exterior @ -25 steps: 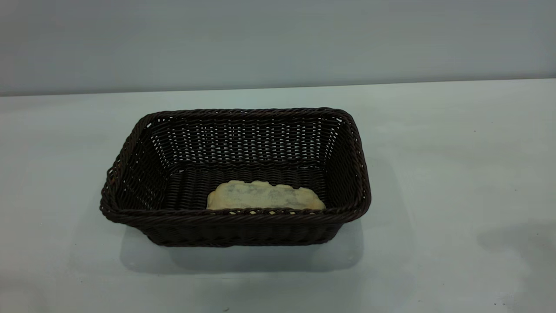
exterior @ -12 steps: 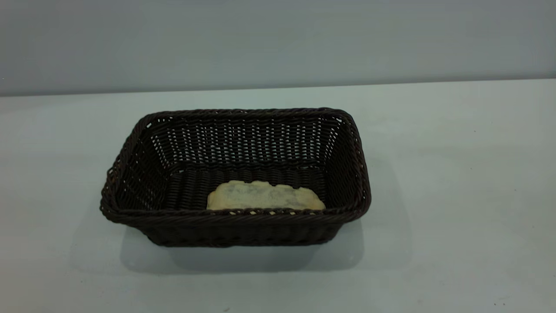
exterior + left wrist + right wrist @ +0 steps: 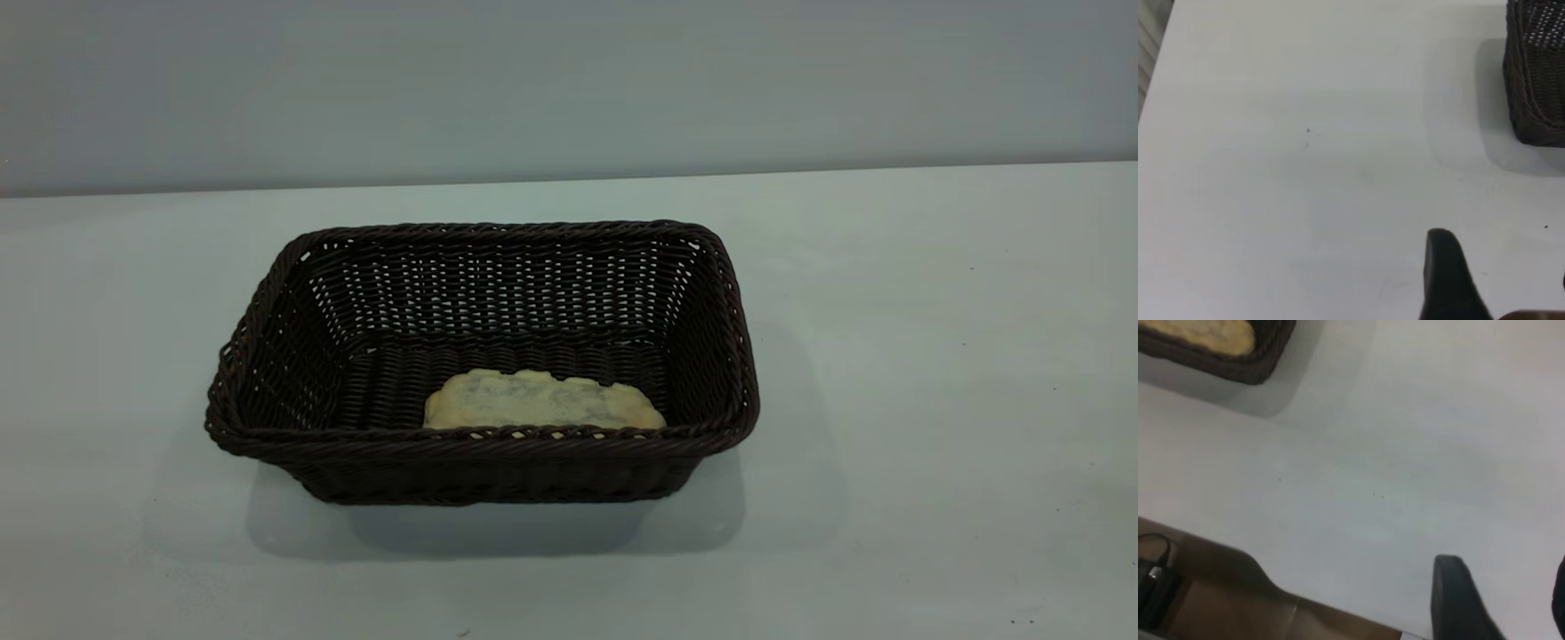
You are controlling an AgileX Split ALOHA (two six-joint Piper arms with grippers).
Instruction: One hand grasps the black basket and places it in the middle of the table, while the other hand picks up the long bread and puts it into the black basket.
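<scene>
We see the black basket point(image 3: 480, 364) standing near the middle of the white table point(image 3: 933, 356), with the long bread point(image 3: 542, 402) lying inside it against the near wall, pale underside up. Against the views one second and half a second ago, basket and bread have not shifted; only a faint shadow on the table to the right of the basket has gone. We read this as both placements done and the arms drawn away.

In its own wrist view the left gripper point(image 3: 1501, 283) hangs over bare table, well apart from the basket, holding and touching nothing; one finger point(image 3: 1446, 280) shows, the other only at the frame edge, so the jaws stand apart. The right gripper point(image 3: 1508, 603) is likewise parted and empty, well apart from the basket, above the table's edge.
</scene>
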